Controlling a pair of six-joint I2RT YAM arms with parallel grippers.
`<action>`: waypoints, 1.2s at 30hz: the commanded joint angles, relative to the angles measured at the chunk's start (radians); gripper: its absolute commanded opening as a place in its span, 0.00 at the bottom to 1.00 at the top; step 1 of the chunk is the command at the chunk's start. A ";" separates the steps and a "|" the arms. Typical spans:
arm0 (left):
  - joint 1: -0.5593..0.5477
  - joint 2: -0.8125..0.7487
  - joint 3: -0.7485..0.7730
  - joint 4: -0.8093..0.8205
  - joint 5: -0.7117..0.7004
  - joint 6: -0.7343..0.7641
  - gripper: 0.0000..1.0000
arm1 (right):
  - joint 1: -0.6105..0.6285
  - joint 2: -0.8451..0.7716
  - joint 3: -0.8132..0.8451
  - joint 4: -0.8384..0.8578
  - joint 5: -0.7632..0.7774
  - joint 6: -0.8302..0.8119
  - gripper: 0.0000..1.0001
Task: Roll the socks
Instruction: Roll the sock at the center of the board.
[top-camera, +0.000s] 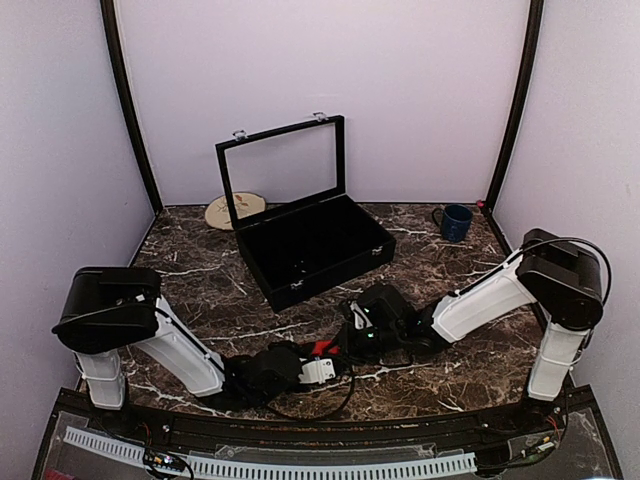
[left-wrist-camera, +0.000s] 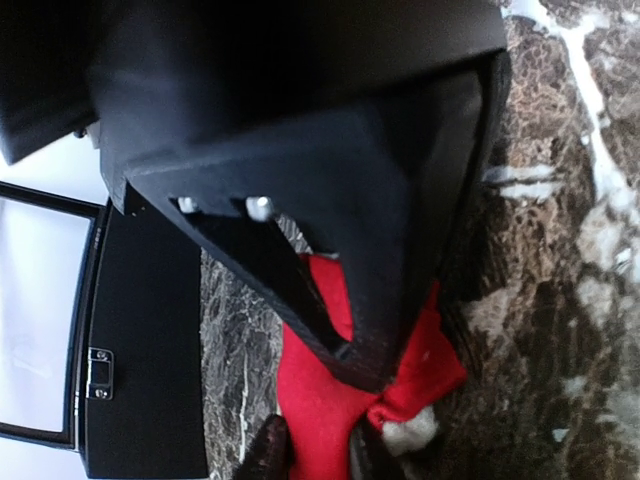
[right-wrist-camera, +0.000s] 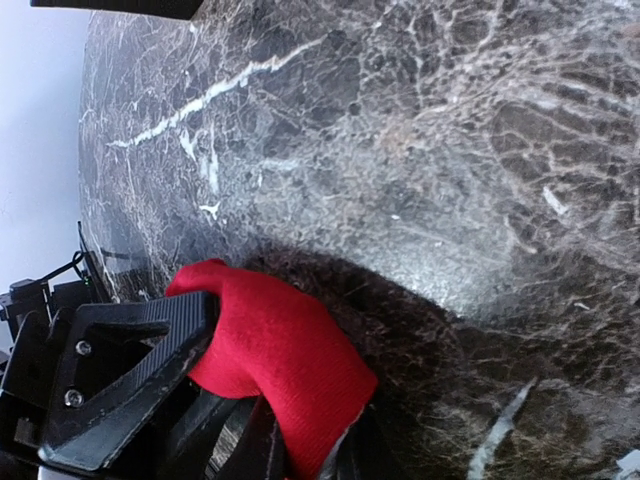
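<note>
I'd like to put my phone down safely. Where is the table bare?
The marble table is bare left of the black case, toward the left wall, and between the case and the blue mug. The near centre is crowded: the left gripper and right gripper meet at the red socks.

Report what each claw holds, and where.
Both grip the socks: left claw on red fabric near the cream cuff, right claw on a red fold.

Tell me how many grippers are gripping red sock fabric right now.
2. The left gripper pinches red sock fabric by the cream cuff. The right gripper clamps a red fold beside it. Both are low over the table, in front of the black case.
</note>
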 joint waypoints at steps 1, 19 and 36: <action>0.016 -0.041 0.028 -0.347 0.045 -0.182 0.31 | 0.030 0.033 -0.029 -0.225 0.102 -0.063 0.00; 0.178 -0.319 0.173 -0.847 0.389 -0.434 0.44 | 0.091 0.019 0.014 -0.347 0.324 -0.193 0.00; 0.349 -0.254 0.468 -1.262 1.066 -0.485 0.48 | 0.151 -0.029 -0.014 -0.369 0.494 -0.291 0.00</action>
